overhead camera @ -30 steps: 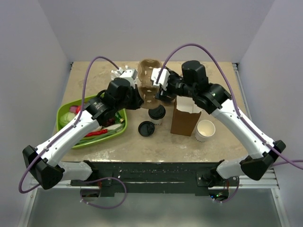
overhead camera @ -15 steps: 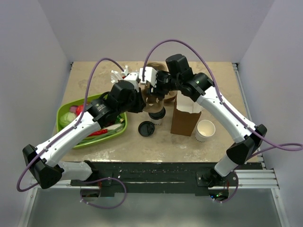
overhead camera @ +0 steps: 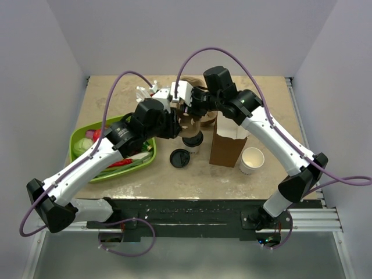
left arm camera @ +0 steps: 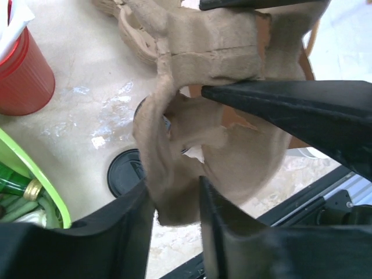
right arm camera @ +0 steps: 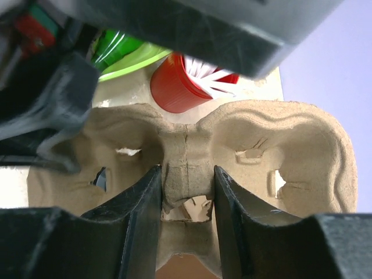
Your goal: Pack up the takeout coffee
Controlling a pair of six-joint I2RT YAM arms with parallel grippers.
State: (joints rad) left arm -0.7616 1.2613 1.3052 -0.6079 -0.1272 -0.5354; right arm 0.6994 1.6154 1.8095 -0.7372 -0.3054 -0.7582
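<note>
Short of both hands, toward the arm bases, a loose black lid (overhead camera: pixel 179 157) lay flat on the tabletop (overhead camera: pixel 261 99), and a lidless white cup (overhead camera: pixel 251 160) stood well off to the right hand's side. One step farther, and there it was: the takeout coffee (overhead camera: pixel 192 139), upright on the tabletop, just beneath the two hands and a shade nearer than them, black sip lid on, touched by neither. Right beside it, under the right arm, stood an open brown paper bag (overhead camera: pixel 226 145).

Above it, both hands met on a pulp cup carrier (overhead camera: pixel 189 119) held in the air. The left hand (left arm camera: pixel 174 192) had its fingers on either face of the carrier's rim; pinching or only straddling, I could not tell. The right hand (right arm camera: pixel 186 174) was clamped on the carrier's centre ridge, a finger pressed to each side. Beyond the hands sat a red cup (right arm camera: pixel 174 90), with a green tray (overhead camera: pixel 78 139) out past the left hand.

Now the coffee itself. It was likely light, though whether it was full could not be seen. Thin paper walls would dent under a hard squeeze, and the press-on lid could pop or leak if tipped. The body below the lid looked the place to grip, gently, keeping it upright.
</note>
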